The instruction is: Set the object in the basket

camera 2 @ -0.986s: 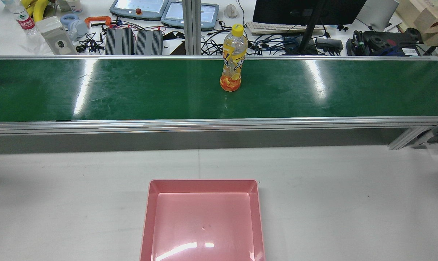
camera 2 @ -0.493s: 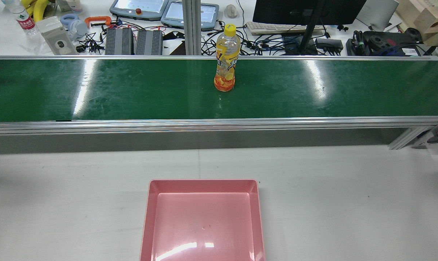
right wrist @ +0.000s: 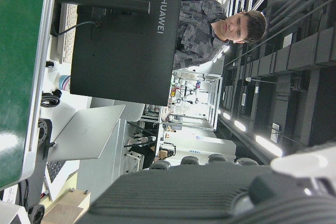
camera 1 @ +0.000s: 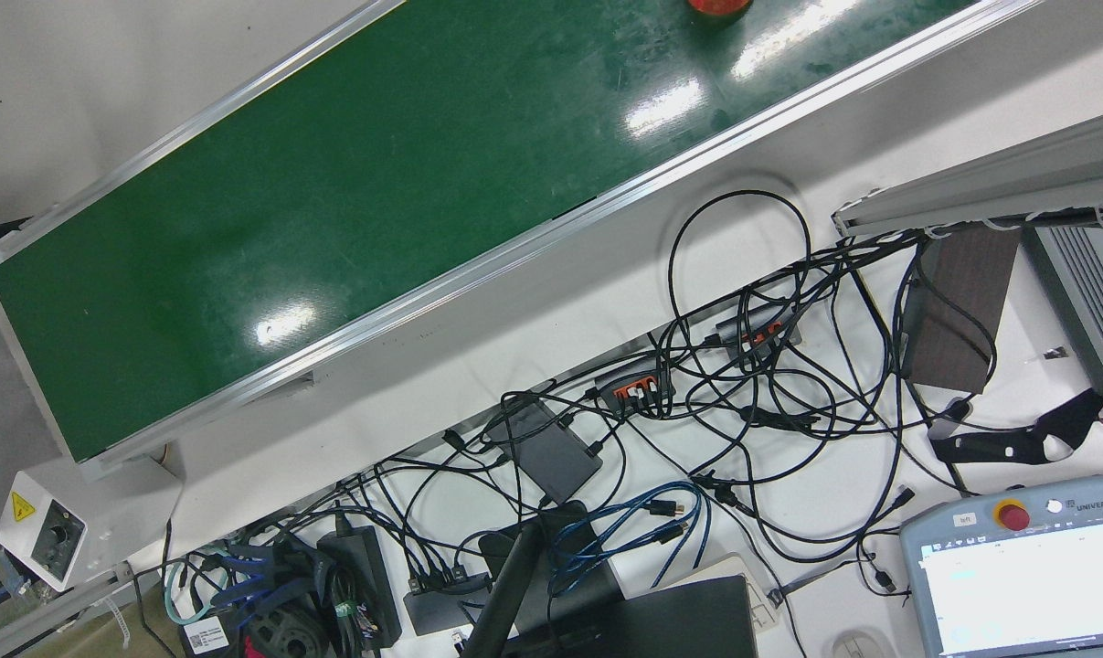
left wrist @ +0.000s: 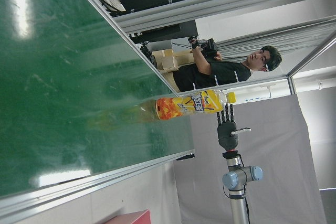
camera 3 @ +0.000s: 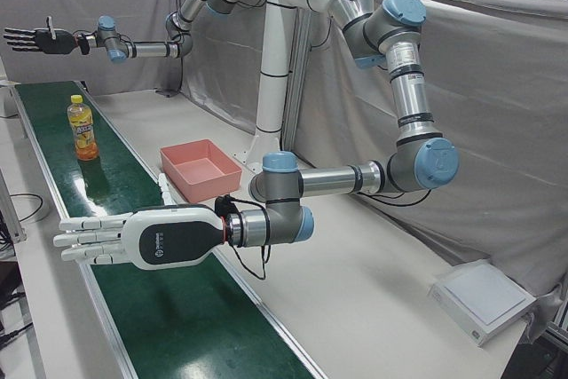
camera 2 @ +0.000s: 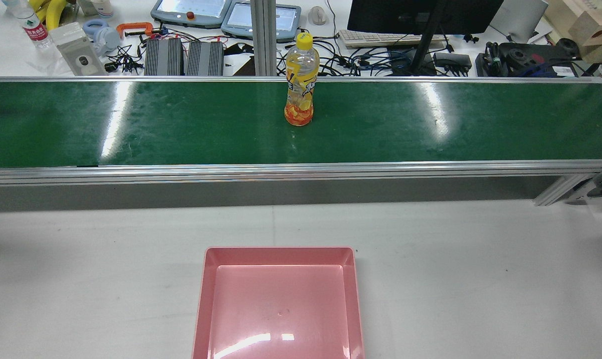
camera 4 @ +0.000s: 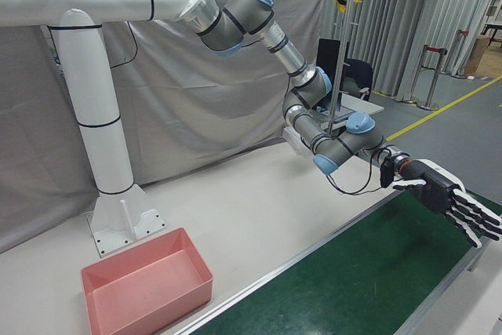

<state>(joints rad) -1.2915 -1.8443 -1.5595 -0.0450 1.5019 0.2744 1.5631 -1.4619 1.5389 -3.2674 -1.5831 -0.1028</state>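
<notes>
Bottle (camera 2: pixel 300 82) upright near belt's (camera 2: pixel 131 124) far edge, slid further toward my left since a second ago. Both my hands, left (camera 3: pixel 133 239) and right (camera 4: pixel 451 198), flat, spread, empty. Basket (camera 2: pixel 279 304) empty; grab pending.

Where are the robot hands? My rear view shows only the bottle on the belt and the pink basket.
Observer: The left robot hand hovers flat over the belt, open and holding nothing.
Reviewer: And the right?
Observer: The right robot hand is open too, near the belt's other end, beyond the bottle.
Reviewer: Is either touching the bottle?
Observer: No, the bottle stands between them, well clear of both.
</notes>
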